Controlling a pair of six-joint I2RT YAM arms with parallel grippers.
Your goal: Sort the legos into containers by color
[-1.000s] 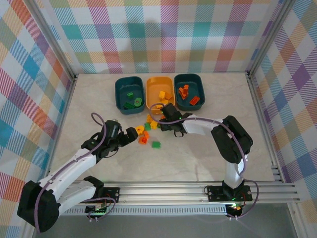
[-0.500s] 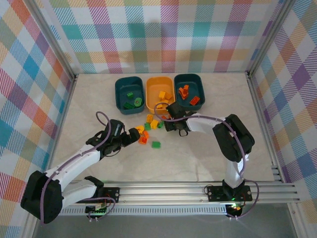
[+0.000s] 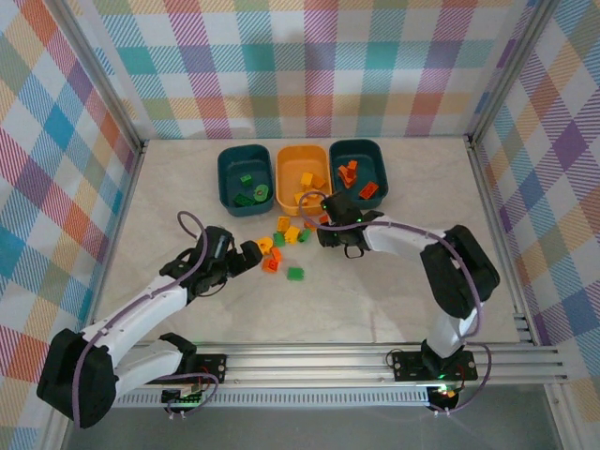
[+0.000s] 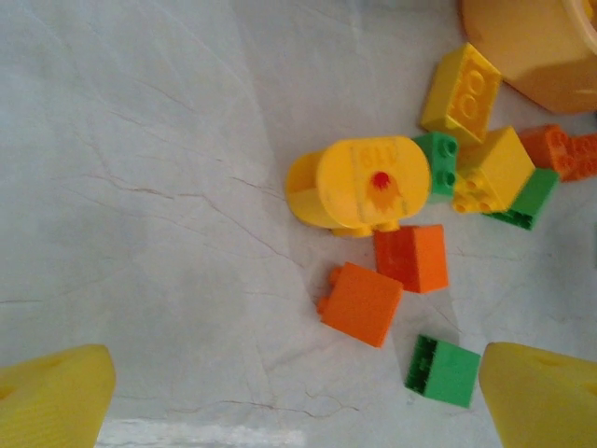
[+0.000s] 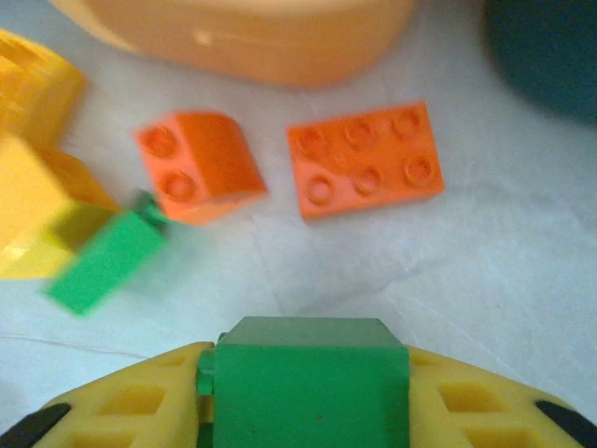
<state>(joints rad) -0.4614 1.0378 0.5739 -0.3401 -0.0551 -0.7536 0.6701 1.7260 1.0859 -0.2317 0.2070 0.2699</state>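
While my right gripper (image 5: 312, 397) pinched a green lego (image 5: 312, 359) and left gripper (image 4: 298, 392) gaped empty, I figured next was lifting it to the left tub (image 3: 222, 178) at the far edge.

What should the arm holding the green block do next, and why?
Probably lift and carry it to the left teal tub. The right gripper has a green brick between its fingers, and that tub already holds other green bricks.
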